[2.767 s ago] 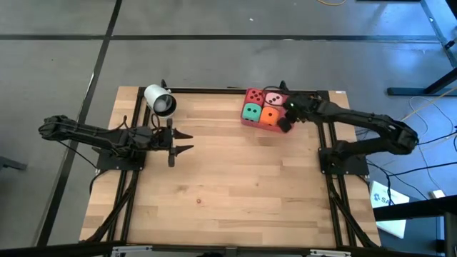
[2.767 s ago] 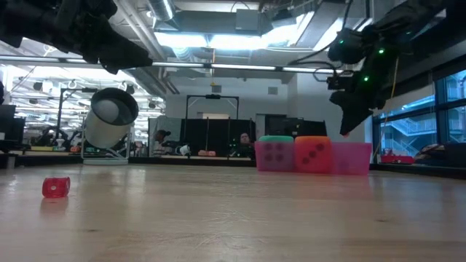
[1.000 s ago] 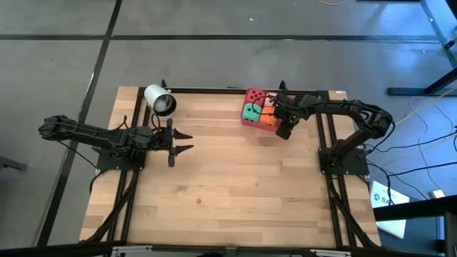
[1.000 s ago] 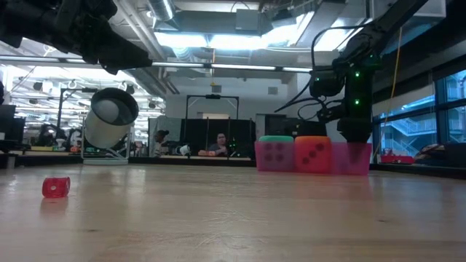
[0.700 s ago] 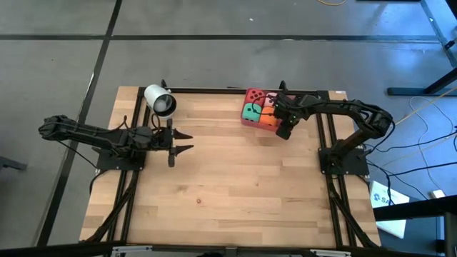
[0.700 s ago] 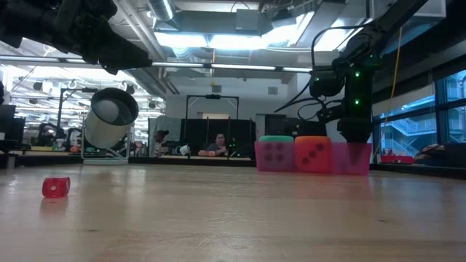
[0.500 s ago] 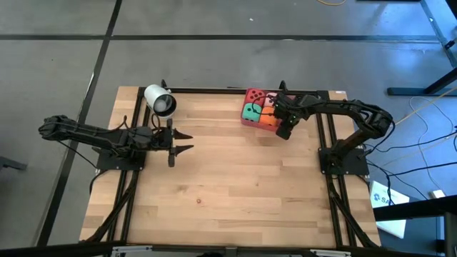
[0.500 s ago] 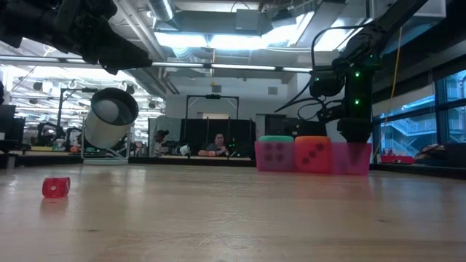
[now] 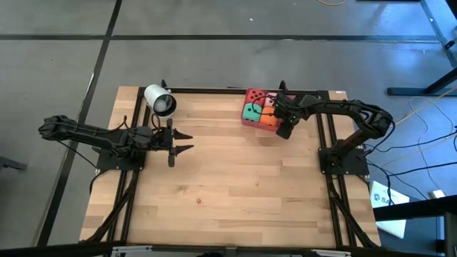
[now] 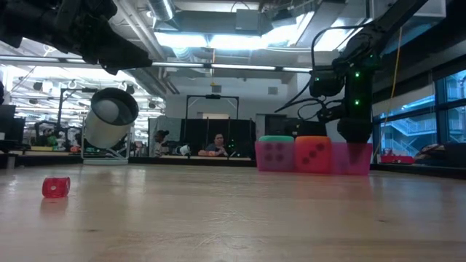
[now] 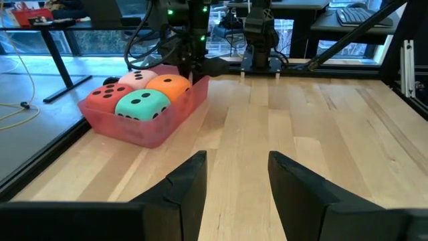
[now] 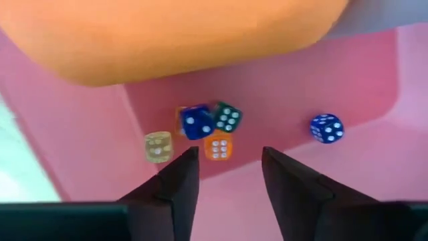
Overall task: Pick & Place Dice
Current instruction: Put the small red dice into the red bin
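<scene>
High view: shows the red die [image 9: 253, 96], pink die [image 9: 272, 98], green die [image 9: 250, 111] and orange die [image 9: 268, 115] packed in the pink tray [image 9: 245, 121] at the table's far right, with the right gripper [image 9: 284, 129] at the tray's near right corner and the left gripper [image 9: 184, 140] waiting mid-left, fingers spread. Low view: places a small red die [image 10: 56, 187] alone on the wood, well apart from the tray. Right wrist view: looks past narrowly parted fingers at tiny dice [image 12: 200, 130] on the tray floor beside the orange die; suggests light, soft, yielding cubes, best squeezed across opposite faces, and hard, slippery little ones.

Right gripper [image 9: 283, 129] lowered, fingers apart; left gripper [image 9: 187, 141] parked, fingers apart.
</scene>
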`<state>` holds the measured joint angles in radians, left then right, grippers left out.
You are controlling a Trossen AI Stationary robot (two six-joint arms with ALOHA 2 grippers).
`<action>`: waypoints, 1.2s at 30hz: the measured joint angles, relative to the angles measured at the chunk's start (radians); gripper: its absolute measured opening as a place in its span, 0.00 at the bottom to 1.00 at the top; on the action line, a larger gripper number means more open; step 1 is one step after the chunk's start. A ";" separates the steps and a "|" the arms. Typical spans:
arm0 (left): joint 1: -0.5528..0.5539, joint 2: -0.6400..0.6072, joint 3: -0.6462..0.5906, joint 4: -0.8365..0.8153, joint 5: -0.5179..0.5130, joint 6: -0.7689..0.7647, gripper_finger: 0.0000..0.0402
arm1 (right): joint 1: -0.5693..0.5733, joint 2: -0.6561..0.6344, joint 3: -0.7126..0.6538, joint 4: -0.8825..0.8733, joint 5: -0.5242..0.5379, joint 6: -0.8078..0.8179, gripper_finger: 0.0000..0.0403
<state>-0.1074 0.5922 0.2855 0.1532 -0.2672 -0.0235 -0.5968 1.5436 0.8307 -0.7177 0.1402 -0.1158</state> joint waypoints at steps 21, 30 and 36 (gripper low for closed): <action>0.000 -0.001 0.000 -0.057 -0.002 -0.013 0.39 | 0.047 -0.384 0.139 -0.040 0.031 0.124 0.40; -0.002 -0.001 0.000 -0.046 0.008 -0.102 0.38 | 0.262 -0.679 0.133 0.145 -0.100 0.292 0.40; -0.002 0.000 0.000 -0.045 0.117 -0.117 0.38 | 0.537 -0.825 -0.085 0.560 -0.070 0.329 0.40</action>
<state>-0.1093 0.5919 0.2859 0.1078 -0.1500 -0.1402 -0.0600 0.7188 0.7454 -0.1576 0.0701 0.2133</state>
